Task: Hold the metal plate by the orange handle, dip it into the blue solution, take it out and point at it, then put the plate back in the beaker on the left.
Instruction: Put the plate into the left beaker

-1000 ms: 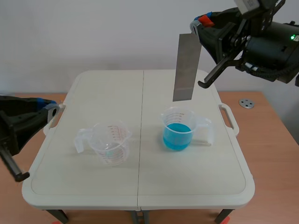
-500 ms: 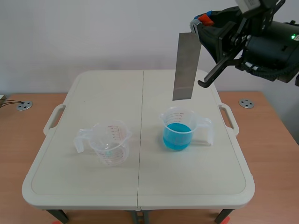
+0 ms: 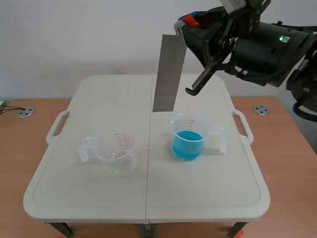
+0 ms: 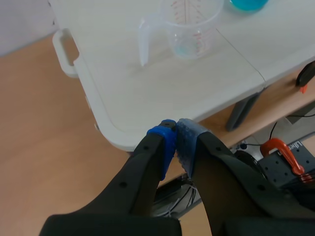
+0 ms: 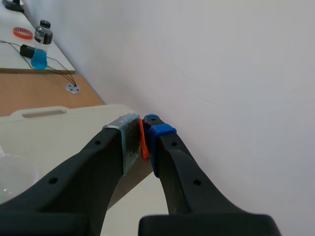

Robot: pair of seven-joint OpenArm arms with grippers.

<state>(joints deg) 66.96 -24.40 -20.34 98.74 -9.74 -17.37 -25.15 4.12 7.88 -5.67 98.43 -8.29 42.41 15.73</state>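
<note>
The long grey metal plate (image 3: 169, 74) hangs upright above the table, its lower end just left of the beaker of blue solution (image 3: 188, 138). My right gripper (image 3: 188, 24) is raised at the back and shut on the plate's orange handle (image 3: 190, 20). The right wrist view shows the orange handle (image 5: 142, 140) and the plate's top (image 5: 129, 140) pinched between the fingers. The empty clear beaker (image 3: 117, 151) stands on the table's left half. My left gripper (image 4: 175, 140) is shut on nothing, low beyond the table's left front corner, with the empty beaker (image 4: 189, 24) ahead of it.
The white folding table (image 3: 148, 198) rests on a wooden desk carrying two metal discs (image 3: 261, 109) (image 3: 26, 112). Under the table, a red clamp (image 4: 283, 150) and cables lie. A white wall stands close behind my right gripper.
My right arm has swung the plate leftward, from over the blue beaker toward the table's middle. The left arm, visible at the left edge a second ago, has left the scene view.
</note>
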